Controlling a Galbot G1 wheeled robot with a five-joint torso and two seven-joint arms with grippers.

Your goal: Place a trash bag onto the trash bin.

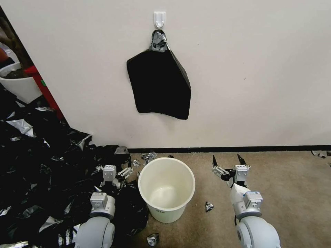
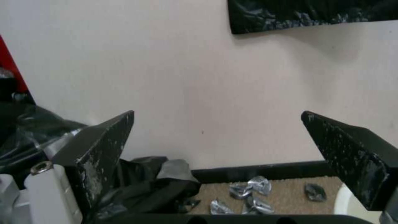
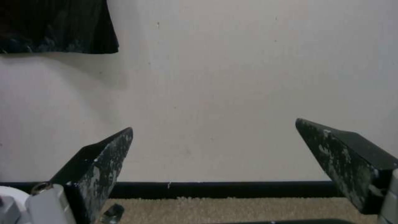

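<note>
The trash bin (image 1: 176, 210), a round cream-white bucket, stands upright and empty on the carpet in front of the wall; an arc of its rim (image 2: 344, 199) shows in the left wrist view. The trash bag hangs on the wall above the bin. My left gripper (image 1: 118, 165) (image 2: 217, 140) hovers low just left of the bin, over black plastic, its fingers spread wide with nothing between them. At about the same height to the right of the bin, my right gripper (image 1: 227, 162) (image 3: 213, 149) is open and empty too. Both point at the wall.
The flat black trash bag hangs from a white wall hook (image 1: 159, 19) above the bin. A broad heap of black plastic shreds (image 1: 41, 165) covers the floor on the left. A wide white tub (image 1: 17, 86) sits far left. Small scraps (image 1: 209, 206) lie on the carpet.
</note>
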